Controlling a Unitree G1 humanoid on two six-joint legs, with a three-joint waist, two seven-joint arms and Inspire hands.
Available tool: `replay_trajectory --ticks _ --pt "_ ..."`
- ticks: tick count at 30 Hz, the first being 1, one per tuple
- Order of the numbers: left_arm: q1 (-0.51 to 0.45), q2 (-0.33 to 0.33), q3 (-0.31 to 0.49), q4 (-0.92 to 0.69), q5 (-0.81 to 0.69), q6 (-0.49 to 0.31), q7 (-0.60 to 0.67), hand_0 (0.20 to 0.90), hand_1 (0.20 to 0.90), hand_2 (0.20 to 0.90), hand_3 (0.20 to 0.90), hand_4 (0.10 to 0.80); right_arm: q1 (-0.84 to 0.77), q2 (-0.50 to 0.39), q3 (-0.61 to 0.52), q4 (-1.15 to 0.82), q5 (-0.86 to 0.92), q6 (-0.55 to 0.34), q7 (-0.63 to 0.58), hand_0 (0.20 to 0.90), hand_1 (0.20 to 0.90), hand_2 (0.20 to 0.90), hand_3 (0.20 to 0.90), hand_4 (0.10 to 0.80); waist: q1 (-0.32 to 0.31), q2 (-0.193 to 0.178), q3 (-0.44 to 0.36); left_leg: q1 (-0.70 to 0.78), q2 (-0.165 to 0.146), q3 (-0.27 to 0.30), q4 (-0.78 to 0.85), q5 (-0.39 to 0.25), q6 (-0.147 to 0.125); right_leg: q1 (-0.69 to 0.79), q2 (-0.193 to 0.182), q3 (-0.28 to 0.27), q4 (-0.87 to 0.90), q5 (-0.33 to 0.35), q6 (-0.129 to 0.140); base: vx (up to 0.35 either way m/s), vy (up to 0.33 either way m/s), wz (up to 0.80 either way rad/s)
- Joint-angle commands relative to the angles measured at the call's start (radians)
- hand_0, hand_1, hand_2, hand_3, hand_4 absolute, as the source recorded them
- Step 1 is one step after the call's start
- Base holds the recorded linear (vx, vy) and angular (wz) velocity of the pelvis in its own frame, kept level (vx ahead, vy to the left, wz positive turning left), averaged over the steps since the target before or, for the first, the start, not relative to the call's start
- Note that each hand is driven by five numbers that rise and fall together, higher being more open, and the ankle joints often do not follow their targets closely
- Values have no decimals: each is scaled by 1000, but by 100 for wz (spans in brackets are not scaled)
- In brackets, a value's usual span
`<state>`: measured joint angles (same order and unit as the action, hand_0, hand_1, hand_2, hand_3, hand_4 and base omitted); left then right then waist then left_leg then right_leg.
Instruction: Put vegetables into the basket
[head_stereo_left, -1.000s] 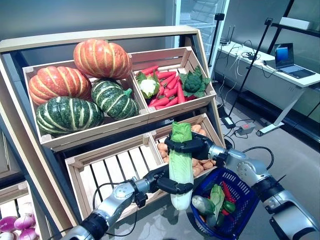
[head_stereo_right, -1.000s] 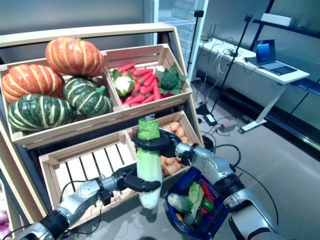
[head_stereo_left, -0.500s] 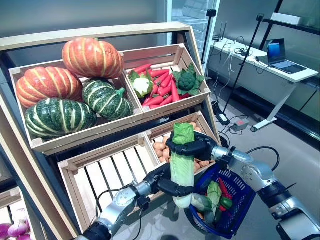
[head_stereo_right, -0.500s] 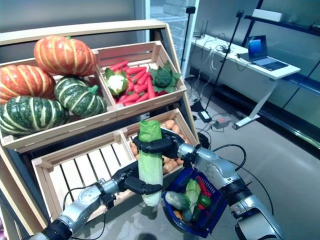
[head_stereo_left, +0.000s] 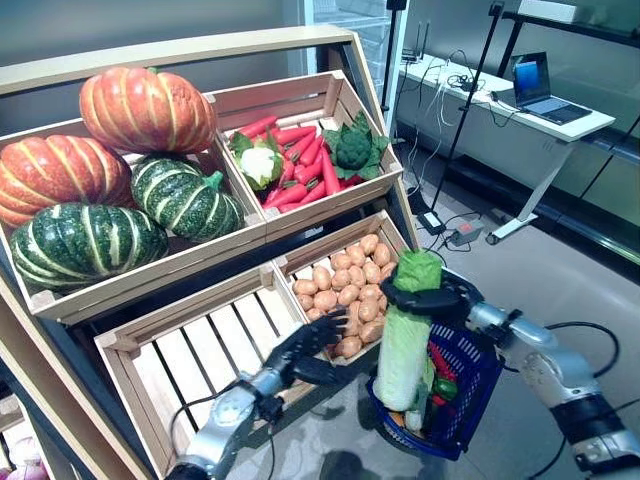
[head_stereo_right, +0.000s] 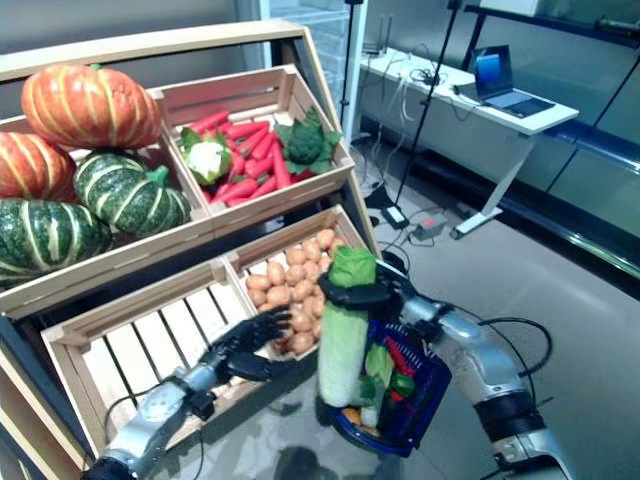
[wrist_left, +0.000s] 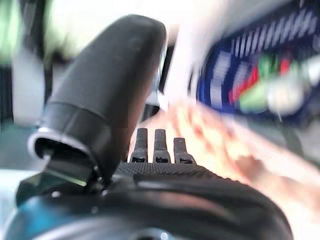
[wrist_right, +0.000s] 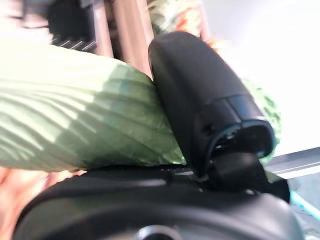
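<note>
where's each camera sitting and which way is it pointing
Left eye view: head, looking down at the crates; both arms show.
Right eye view: same scene, slightly offset; shares the cabbage and blue basket.
Left wrist view: along the open left hand toward the basket.
Right wrist view: along the right hand, curled round the cabbage.

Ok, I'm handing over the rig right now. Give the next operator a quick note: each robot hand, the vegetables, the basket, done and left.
Right robot hand: shut on the napa cabbage near its leafy top; the cabbage hangs upright with its base at the near rim of the blue basket.
Left robot hand: open, holding nothing, by the potato crate.
Done: the basket already holds several vegetables.
Left: lower the cabbage fully into the basket and release it.
</note>
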<state>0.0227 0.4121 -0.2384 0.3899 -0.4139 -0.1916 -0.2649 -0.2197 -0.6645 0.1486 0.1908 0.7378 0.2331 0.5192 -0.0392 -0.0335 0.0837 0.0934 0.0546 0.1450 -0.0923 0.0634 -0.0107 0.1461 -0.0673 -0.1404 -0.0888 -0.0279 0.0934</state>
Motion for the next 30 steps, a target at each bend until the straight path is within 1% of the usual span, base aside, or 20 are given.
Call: replay_trajectory --ticks 1,3,4,6,8,12,15,18,21,25,27,29,30 --pt "-40 56 68 -6 -21 -94 32 900 900 900 900 800 -51 -49 -147 -48 -13 -211 -62 300 300 300 300 400 1 -11 -47 39 54 26 5 -83 -31 -16 -7 -5 2 38 -18 14 -4 -3" --pt "-31 54 85 -17 -29 -85 40 900 900 900 900 800 -39 -51 -175 -43 -45 -259 -129 300 300 300 300 400 0 -8 -43 39 54 26 5 -83 -31 -16 -6 -6 2 36 -20 4 -1 -2" --pt "-29 54 87 -19 -31 -83 41 900 900 900 900 800 -37 -50 -179 -42 -46 -265 -144 300 300 300 300 400 0 -8 -42 39 54 26 5 -83 -31 -15 -6 -6 2 36 -20 0 0 0" --pt "-21 48 95 -30 -34 -78 51 900 900 900 900 800 -31 -34 -221 -23 -32 -318 -227 300 300 300 300 400 -1 -2 -37 38 54 26 5 -85 -31 -15 -4 -6 2 34 -22 0 0 0" --pt "-21 46 93 -38 -32 -72 53 900 900 900 900 800 -33 -15 -252 -5 -37 -350 -278 300 300 300 300 400 1 3 -35 38 54 25 5 -87 -31 -13 -2 -7 2 32 -24 0 0 0" --pt "-25 41 80 -33 -26 -81 68 900 900 900 900 800 -38 7 -290 36 -46 -377 -344 300 300 300 300 400 6 10 -35 40 55 23 5 -91 -32 -9 -1 -12 2 28 -24 0 0 0" --pt "-31 37 79 -23 -37 -89 76 900 900 900 900 800 -48 7 -294 80 -65 -399 -386 300 300 300 300 400 12 14 -35 42 55 19 5 -93 -32 -5 -1 -18 2 25 -26 0 0 0" --pt "-34 33 80 -25 -46 -93 94 900 900 900 900 800 -55 6 -296 114 -68 -402 -423 300 300 300 300 400 16 15 -36 43 56 17 5 -93 -32 -3 -1 -23 2 25 -28 2 -13 0" --pt "-41 26 85 -23 -57 -122 151 900 900 900 900 800 -72 12 -298 179 -53 -397 -478 300 300 300 300 400 26 13 -36 41 54 12 5 -93 -32 -1 -1 -27 2 24 -30 0 -54 2" --pt "-53 15 88 -16 -64 -161 211 900 900 900 900 800 -121 12 -282 319 -81 -414 -557 300 300 300 300 400 44 8 -32 42 55 12 14 -92 -32 6 -2 -35 3 23 -37 6 -60 1" --pt "-56 12 88 -14 -61 -165 227 900 900 900 900 800 -149 9 -264 409 -97 -427 -599 300 300 300 300 400 56 6 -25 26 55 9 58 -103 -32 4 -9 -44 34 10 -43 -13 -52 1" --pt "-77 21 77 -18 -69 -165 232 900 900 900 900 800 -170 7 -252 467 -89 -429 -637 300 300 300 300 400 62 7 1 -25 54 -6 165 -131 -33 -29 -15 -47 138 -35 -58 -94 -55 4" --pt "-97 28 72 -26 -70 -163 228 900 900 900 900 800 -179 9 -251 493 -85 -442 -650 300 300 300 300 400 64 5 28 -71 55 -16 255 -163 -31 -64 -23 -60 210 -64 -67 -182 -70 10"
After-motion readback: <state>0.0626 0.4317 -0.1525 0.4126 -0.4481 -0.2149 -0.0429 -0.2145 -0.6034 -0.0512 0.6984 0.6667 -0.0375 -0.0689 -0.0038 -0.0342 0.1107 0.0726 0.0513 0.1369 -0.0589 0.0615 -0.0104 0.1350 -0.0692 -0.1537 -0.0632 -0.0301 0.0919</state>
